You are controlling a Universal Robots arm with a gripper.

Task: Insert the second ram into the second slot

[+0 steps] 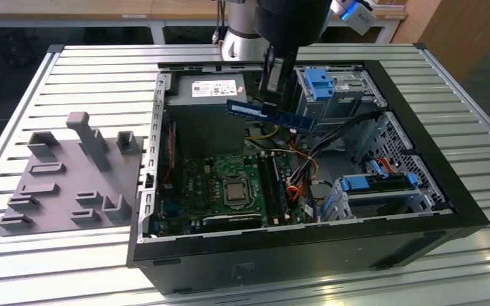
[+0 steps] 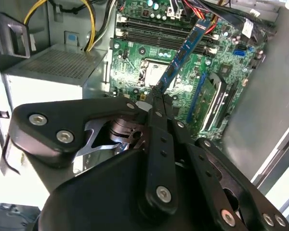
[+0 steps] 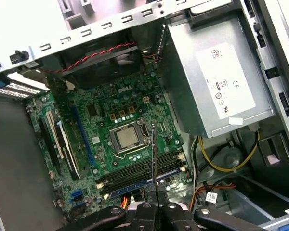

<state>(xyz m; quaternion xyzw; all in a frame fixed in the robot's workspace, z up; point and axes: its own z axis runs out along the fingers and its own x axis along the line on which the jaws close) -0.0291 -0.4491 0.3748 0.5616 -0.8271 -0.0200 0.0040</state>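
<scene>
Pincer [image 2: 155,95] pinches the second ram [image 1: 270,115] above the motherboard [image 3: 111,120], near the white-labelled power supply [image 3: 221,86].

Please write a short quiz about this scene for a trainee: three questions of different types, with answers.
1. True or false: the second ram is already seated in a slot of the motherboard.
2. What does the gripper hold in its jaws? A a screwdriver; B the second ram; C a bottle.
3. Fill in: in the exterior view, the grey plate lies on that view's ____ of the computer case.
Key: 1 false, it hangs above the motherboard; 2 B; 3 left.
</scene>
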